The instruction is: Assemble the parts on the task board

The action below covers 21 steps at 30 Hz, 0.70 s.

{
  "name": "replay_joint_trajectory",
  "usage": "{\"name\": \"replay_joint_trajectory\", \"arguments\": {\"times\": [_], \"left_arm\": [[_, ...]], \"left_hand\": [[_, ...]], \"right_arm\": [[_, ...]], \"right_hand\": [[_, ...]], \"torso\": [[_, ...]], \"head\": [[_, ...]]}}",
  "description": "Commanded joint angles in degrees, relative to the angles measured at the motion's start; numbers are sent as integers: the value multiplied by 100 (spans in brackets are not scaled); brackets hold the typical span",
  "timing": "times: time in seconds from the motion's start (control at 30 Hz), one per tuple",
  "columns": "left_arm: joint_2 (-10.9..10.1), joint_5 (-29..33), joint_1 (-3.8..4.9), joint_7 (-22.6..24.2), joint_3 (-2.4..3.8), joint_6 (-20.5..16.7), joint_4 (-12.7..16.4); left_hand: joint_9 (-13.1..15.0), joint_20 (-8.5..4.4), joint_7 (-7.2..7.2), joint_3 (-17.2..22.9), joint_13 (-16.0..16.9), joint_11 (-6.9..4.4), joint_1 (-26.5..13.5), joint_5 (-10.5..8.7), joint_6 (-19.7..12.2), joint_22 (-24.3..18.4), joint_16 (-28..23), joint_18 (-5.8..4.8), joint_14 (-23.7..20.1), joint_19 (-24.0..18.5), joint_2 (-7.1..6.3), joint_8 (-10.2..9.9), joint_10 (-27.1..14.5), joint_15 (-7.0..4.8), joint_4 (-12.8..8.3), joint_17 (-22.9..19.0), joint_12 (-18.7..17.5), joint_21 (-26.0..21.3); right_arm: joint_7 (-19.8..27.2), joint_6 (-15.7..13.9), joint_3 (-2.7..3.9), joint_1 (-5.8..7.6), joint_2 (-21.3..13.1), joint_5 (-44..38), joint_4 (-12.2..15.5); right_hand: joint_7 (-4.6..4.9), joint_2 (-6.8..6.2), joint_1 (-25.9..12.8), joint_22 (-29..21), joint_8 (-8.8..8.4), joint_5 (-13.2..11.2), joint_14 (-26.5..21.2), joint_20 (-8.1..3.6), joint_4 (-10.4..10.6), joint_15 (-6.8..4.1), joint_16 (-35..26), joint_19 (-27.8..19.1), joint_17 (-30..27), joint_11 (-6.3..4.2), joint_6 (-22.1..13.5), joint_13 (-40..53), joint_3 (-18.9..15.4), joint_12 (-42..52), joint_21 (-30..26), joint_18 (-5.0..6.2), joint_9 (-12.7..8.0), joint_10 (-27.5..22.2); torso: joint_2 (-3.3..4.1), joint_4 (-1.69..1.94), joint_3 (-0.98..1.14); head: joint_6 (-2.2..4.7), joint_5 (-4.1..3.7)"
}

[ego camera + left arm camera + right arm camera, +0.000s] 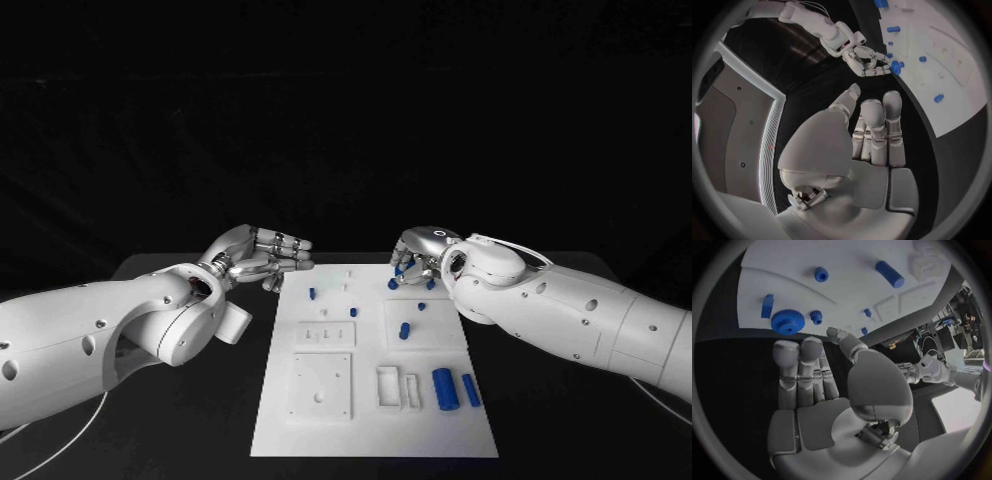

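While your left hand [264, 256] hung spread left of the task board [375, 440], your right hand [421, 255] hovered spread and empty over the board's upper right parts [394, 283].

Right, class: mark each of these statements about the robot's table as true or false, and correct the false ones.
1. The left hand holds a blue part. False: it holds nothing and lies off the task board's far left corner.
2. The right hand is over the board's far right part, near small blue parts. True.
3. Two blue cylinders lie side by side near the board's near right corner. True.
4. The large blue gear is in the right hand's grasp. False: it sits on the board beyond the fingertips.
5. The task board is black. False: it is white, on a black table.
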Motion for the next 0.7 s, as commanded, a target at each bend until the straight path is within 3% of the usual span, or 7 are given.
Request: {"name": "replay_joint_trajectory", "arguments": {"times": [0.03, 0.43, 0.7], "left_arm": [[-10, -121, 26, -47, 6, 147, 33], [-30, -119, 61, -48, 8, 158, 102], [-45, -16, 97, -5, 8, 127, 154]], "left_hand": [[0, 5, 11, -61, 3, 9, 20, 19, -46, 5, 41, 13, -2, 49, -8, -6, -92, 3, 3, -12, 15, -31], [0, 58, 44, -178, 5, 75, 69, 3, -58, 20, 116, 55, -25, 80, -9, -5, -203, 53, 115, -48, 16, -97], [0, 67, 68, -204, 4, 82, 68, 5, -52, -19, -76, 27, -33, 39, -63, -7, -175, 56, 245, -153, 14, -249]], "right_arm": [[-171, 94, 3, -6, 39, -391, -24], [-283, 73, 2, -34, 155, -668, -110], [-308, 99, 1, -59, 196, -750, -180]], "right_hand": [[3, -62, -6, 45, 31, -22, -55, -3, 36, -9, 29, 35, -22, 8, 65, -5, 23, 18, -44, 53, -6, 23], [3, -62, 12, 192, 32, -185, -68, -8, 46, -15, 70, 77, -84, -6, 123, -8, 97, 19, -165, 47, -8, 72], [5, -61, 22, 285, 34, -298, -71, -10, 57, -18, 88, 103, -112, -9, 147, -12, 121, 19, -246, 44, -6, 92]], "torso": [[45, 22, -5], [102, 61, 0], [127, 70, 0]], "head": [[-1, -20], [26, -18], [21, -26]]}}
